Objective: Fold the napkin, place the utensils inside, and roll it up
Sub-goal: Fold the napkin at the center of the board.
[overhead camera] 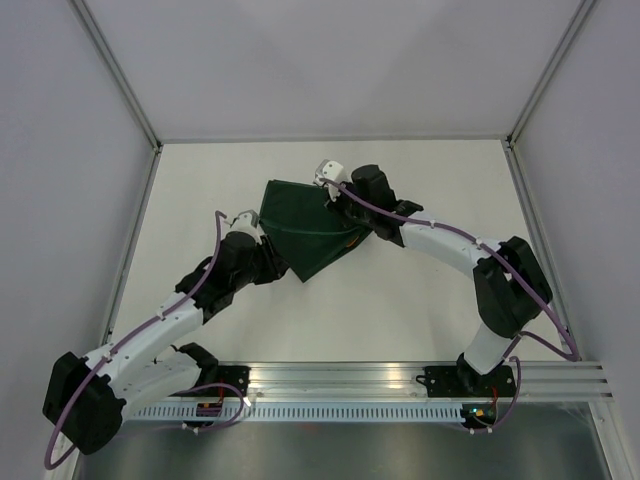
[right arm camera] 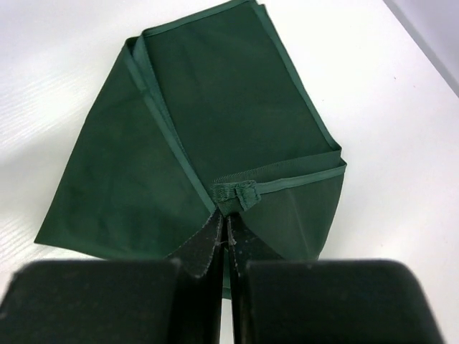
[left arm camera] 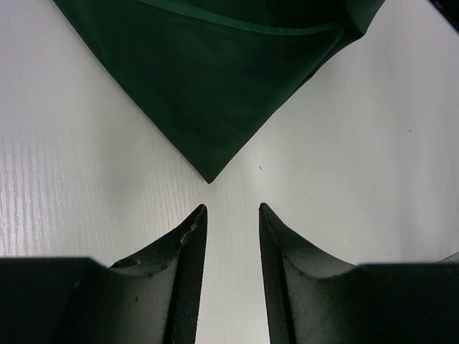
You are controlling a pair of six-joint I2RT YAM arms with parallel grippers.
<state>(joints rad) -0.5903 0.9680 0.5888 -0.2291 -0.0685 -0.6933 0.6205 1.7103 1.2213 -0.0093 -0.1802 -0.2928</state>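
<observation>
Folding looks only half done: the clenched right end effector [right arm camera: 224, 221] pinches a napkin [right arm camera: 215, 107] corner, the cloth's point just ahead of the released left end effector [left arm camera: 232, 209]; no utensils show, and loading and rolling are not yet done.

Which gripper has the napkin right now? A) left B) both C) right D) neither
C: the right gripper is pinched shut on a hemmed corner of the napkin, while the left gripper sits open, just short of its pointed tip.
</observation>
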